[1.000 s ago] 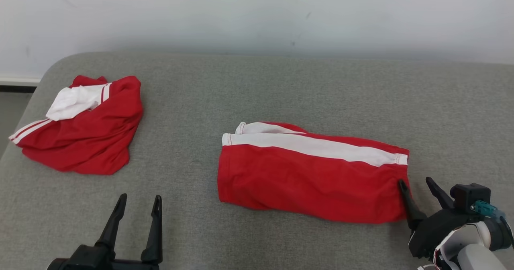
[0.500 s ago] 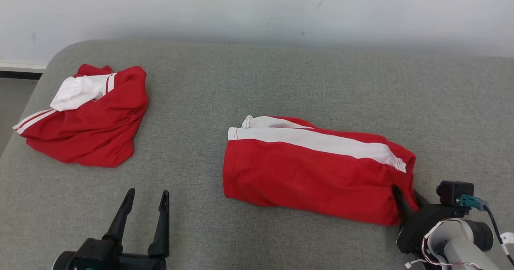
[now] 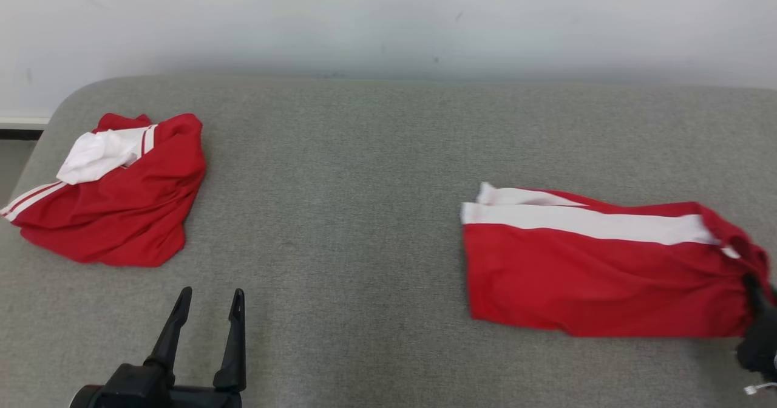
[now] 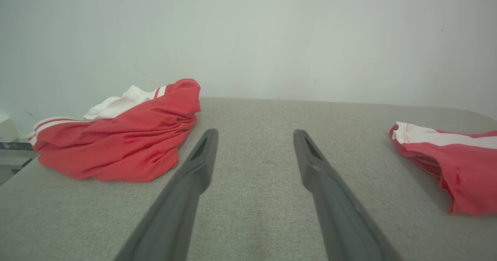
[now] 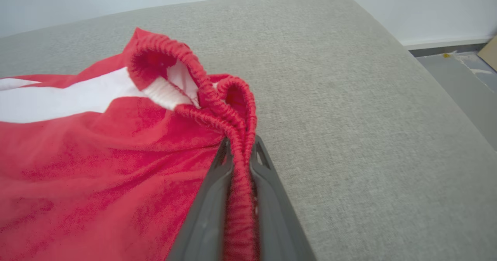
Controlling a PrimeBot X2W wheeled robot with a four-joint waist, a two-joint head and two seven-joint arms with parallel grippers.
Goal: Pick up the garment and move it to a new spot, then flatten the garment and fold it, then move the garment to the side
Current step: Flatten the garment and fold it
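Got the right gripper (image 5: 240, 150) pinched shut on the waistband (image 5: 237, 109) of the shorts (image 3: 595, 268), way over at 3 o'clock on the cushion (image 3: 364, 153), and the left gripper (image 3: 211, 291) gaping empty at 7. Drag low and slow, no yanking, to keep the fold.

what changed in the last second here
The right tool closed on the elastic waistband of the folded red shorts and dragged them toward the robot's right across the gray cushion. The left tool stayed open and idle, and the crumpled red garment kept its place.
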